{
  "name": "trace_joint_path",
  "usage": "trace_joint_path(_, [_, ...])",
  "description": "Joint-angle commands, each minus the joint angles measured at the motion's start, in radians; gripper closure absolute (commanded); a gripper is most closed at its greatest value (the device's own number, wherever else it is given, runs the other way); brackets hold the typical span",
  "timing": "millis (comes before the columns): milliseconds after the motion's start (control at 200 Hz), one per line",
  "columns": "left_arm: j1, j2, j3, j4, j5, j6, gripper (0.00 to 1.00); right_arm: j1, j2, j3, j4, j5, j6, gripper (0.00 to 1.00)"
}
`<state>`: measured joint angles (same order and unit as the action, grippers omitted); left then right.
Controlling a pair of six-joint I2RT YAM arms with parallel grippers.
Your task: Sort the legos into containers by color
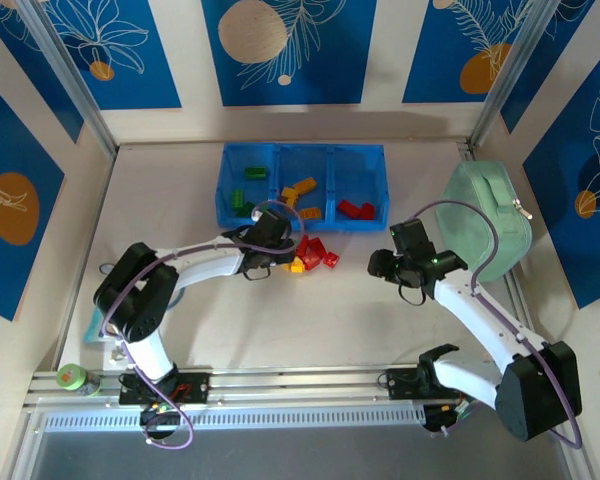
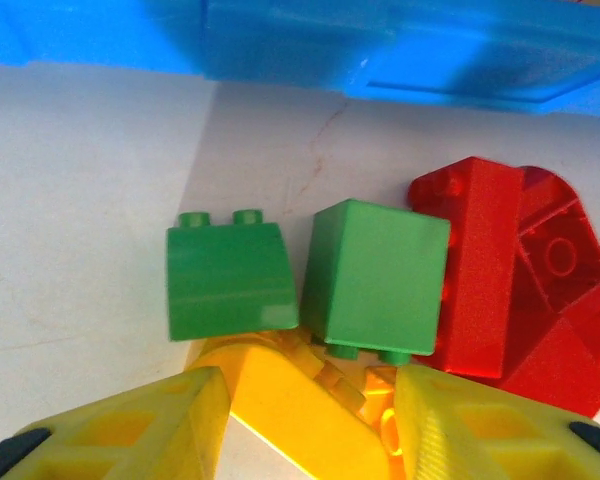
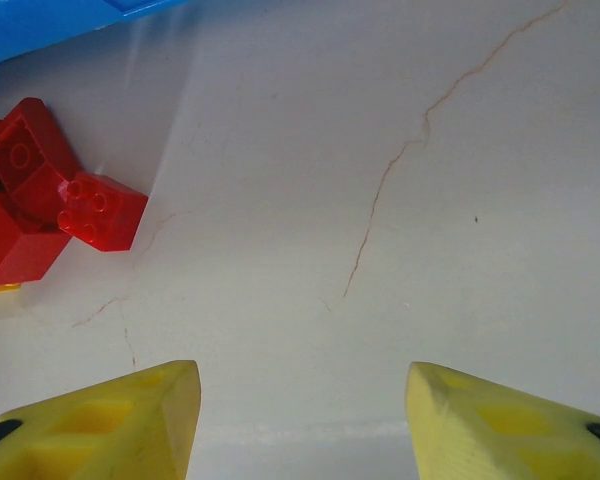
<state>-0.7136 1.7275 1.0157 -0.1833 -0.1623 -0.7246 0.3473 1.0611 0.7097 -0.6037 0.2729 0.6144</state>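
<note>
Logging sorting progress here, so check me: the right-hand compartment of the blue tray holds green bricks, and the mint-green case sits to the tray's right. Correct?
One detail is off. The right-hand compartment of the blue tray holds red bricks, not green ones, as the top external view shows. The mint-green case does sit to the tray's right.

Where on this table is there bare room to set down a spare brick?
Widest bare table: the stretch between the two arms, in front of the loose bricks. Also the strip left of the blue tray, up to the wall. Crowded: just in front of the tray, where the left gripper meets the pile.
</note>
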Motion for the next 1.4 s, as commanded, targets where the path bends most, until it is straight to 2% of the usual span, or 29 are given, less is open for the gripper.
trace_joint_path(0, [0.008, -0.050, -0.064, -0.067, -0.035, 0.013, 0.52, -0.006, -0.028, -0.014, -0.021, -0.004, 0.016, 0.43])
trace_joint_path(335, [0.009, -0.188, -0.142, -0.084, -0.045, 0.025, 0.52, -0.007, -0.054, -0.011, -0.030, -0.016, 0.018, 0.43])
trace_joint_path(455, [0.006, -0.189, -0.119, -0.068, -0.007, 0.044, 0.37, -0.008, -0.062, -0.014, -0.031, -0.018, 0.019, 0.43])
trace_joint_path(615, [0.002, -0.131, -0.058, -0.098, -0.011, 0.046, 0.30, -0.008, -0.065, -0.009, -0.042, -0.017, 0.016, 0.43])
trace_joint_path(946, [-0.006, -0.034, -0.007, -0.085, -0.034, -0.014, 0.35, -0.024, -0.093, -0.016, -0.051, -0.015, 0.003, 0.43])
trace_joint_path(1391, [-0.013, 0.056, 0.046, -0.080, -0.035, -0.027, 0.39, -0.055, -0.107, -0.047, -0.031, -0.034, -0.008, 0.43])
